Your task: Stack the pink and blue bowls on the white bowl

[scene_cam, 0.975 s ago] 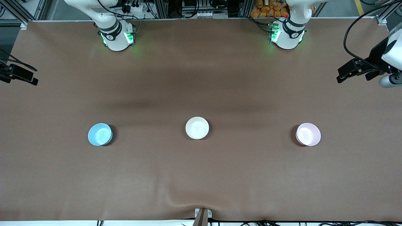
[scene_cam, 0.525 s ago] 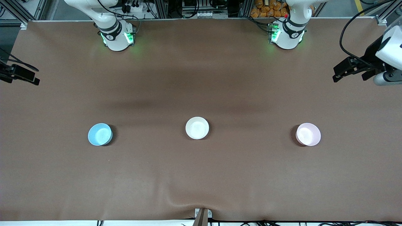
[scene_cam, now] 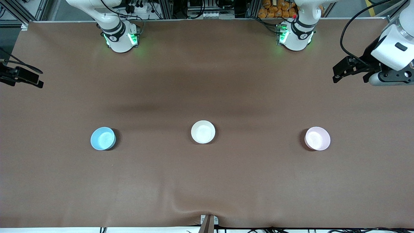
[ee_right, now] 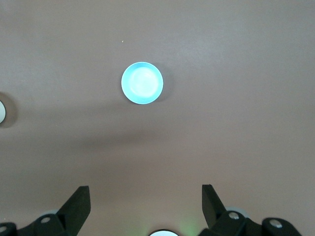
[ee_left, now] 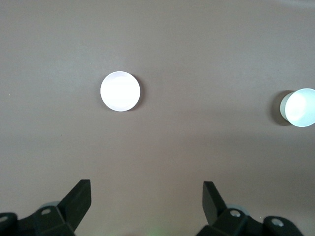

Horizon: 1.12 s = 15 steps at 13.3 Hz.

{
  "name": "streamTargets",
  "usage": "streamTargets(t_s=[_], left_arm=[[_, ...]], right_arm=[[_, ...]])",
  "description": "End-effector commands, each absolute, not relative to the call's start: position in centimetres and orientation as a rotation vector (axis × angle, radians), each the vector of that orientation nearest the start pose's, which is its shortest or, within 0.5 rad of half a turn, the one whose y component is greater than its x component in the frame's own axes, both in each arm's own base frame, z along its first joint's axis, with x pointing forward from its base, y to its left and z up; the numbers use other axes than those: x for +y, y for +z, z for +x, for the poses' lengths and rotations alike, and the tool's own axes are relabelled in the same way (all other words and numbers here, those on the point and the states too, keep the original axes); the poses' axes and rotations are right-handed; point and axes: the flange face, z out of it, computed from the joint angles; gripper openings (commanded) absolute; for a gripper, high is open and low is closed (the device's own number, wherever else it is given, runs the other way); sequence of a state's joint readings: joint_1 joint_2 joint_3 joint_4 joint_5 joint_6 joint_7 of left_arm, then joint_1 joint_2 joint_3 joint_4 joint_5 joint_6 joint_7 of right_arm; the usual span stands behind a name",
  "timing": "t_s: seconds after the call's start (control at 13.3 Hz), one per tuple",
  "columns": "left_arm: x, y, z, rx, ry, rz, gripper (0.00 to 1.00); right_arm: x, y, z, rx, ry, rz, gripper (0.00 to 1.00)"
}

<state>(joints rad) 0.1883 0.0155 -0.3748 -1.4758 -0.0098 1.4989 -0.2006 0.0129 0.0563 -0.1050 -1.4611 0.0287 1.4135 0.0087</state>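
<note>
My left gripper (scene_cam: pixel 336 69) wide open, empty, over tabletop (scene_cam: pixel 207 181) end edge | right gripper (scene_cam: pixel 37 83) wide open, empty, over other end | blue bowl (scene_cam: pixel 103 138), white bowl (scene_cam: pixel 202 131), pink bowl (scene_cam: pixel 317 138) apart in mid-tabletop row

The right gripper (scene_cam: pixel 38 84) at nine o'clock and the white bowl (ee_right: pixel 1 110) are cut off by picture edges.

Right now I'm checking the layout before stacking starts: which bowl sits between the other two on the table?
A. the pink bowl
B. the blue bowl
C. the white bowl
C: in the front view the white bowl stands mid-table, with the blue bowl toward the right arm's end and the pink bowl toward the left arm's end.
</note>
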Motion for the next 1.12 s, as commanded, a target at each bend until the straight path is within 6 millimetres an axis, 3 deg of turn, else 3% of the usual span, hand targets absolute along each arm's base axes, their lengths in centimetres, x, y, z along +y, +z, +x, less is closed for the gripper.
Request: streamTargets(t_s=[0.0, 0.75, 1.05], left_arm=[[-10.3, 65.6, 54.2, 0.012, -0.010, -3.149, 1.00], [-10.2, 64.7, 54.4, 0.008, 0.025, -3.150, 1.00], [-9.7, 63.1, 55.3, 0.007, 0.069, -3.152, 1.00]], right_arm=[[-4.7, 63.2, 55.1, 0.155, 0.159, -3.115, 1.00], [-3.9, 63.4, 55.1, 0.131, 0.157, -3.117, 1.00], [-3.7, 63.5, 55.1, 0.129, 0.150, -3.116, 1.00]])
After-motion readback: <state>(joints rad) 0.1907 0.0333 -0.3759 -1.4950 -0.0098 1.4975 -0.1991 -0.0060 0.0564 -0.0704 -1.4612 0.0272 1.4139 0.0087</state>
